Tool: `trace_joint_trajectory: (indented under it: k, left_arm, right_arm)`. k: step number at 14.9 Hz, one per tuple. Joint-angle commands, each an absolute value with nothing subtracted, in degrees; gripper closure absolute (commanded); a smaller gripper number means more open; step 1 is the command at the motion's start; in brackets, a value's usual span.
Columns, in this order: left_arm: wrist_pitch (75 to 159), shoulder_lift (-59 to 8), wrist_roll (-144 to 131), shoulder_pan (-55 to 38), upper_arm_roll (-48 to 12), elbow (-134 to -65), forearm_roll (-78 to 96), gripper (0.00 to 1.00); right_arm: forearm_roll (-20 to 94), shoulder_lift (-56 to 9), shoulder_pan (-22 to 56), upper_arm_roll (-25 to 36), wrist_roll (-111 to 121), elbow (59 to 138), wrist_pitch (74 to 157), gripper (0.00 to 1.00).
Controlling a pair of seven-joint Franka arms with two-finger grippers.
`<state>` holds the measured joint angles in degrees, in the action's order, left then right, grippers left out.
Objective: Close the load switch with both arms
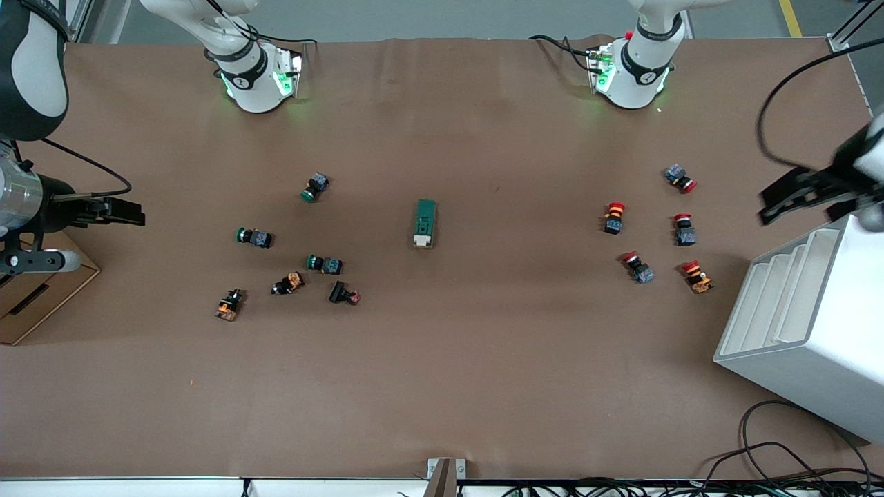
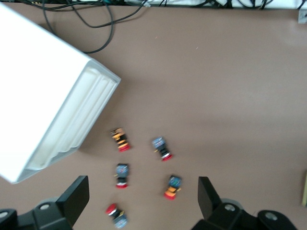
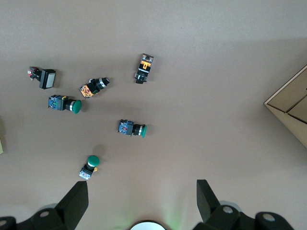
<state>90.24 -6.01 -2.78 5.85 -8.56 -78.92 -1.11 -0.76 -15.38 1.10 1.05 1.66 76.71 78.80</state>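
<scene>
Load switch lies untouched mid-surface; left claw and right claw, both released, should converge squarely.

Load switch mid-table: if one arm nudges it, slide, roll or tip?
The load switch is a flat-lying rectangular block, so it would probably slide or turn, not roll. It looks rigid and small, likely light. Tipping seems unlikely. Nothing braces it; its cream lever end may shift first.
</scene>
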Motion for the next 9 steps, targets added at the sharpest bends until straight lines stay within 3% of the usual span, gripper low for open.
trace_joint_trajectory:
  k: [1, 9]
  left_arm:
    - [88.2, -0.6, 2.5, 5.3, -5.5, -83.5, 0.5, 0.00]
    - [85.3, 8.0, 2.8, 4.3, -4.7, -92.0, 4.0, 0.00]
  right_arm:
    - [-0.9, -13.7, 1.1, 1.3, 1.1, 76.7, 77.4, 0.00]
    - [-0.6, -13.5, 0.4, 1.0, 1.6, 76.8, 78.1, 0.00]
